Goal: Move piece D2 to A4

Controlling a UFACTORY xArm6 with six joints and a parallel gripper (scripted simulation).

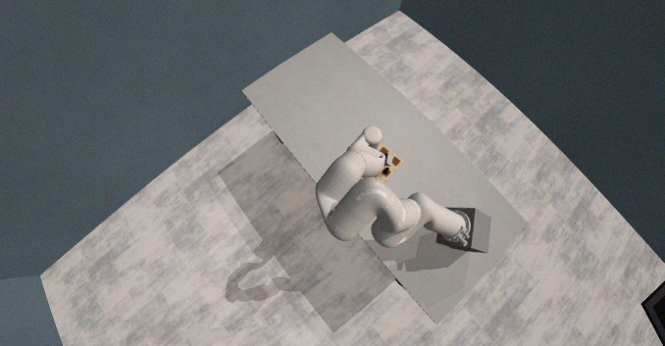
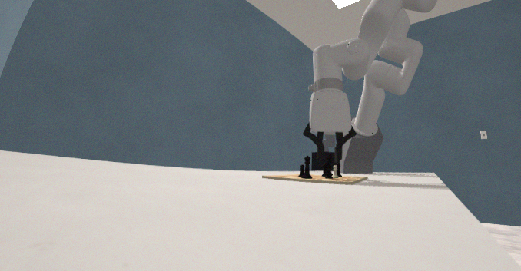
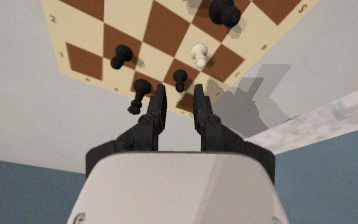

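A small chessboard [image 3: 155, 30] lies flat on the grey bench [image 1: 314, 94], near the bench's middle and closer to the end where the arm's dark pedestal [image 1: 483, 226] stands. The white arm [image 1: 363, 202] bends over the board with its wrist pointing straight down.

The gripper [image 3: 179, 102] hangs low over the board edge that faces the pedestal end of the bench. Its two dark fingers stand partly parted, with a gap between them, and they grasp nothing. Seen from the wrist, a small black pawn [image 3: 180, 79] stands just beyond the fingertips, in line with the gap but not inside it. The square letters along that edge are too small to read, so I cannot tell for certain that this pawn is the D2 piece, though it sits in the row next to the edge.

Beside it stand several more pieces. A black piece [image 3: 139, 92] is at the very edge of the board, just beside one finger. Another black pawn [image 3: 121, 55] stands further in, a white pawn [image 3: 199, 54] is near the middle, and a larger black piece [image 3: 224, 12] is towards the far side. All look upright in the exterior view, where the gripper [image 2: 329, 158] reaches down among them.
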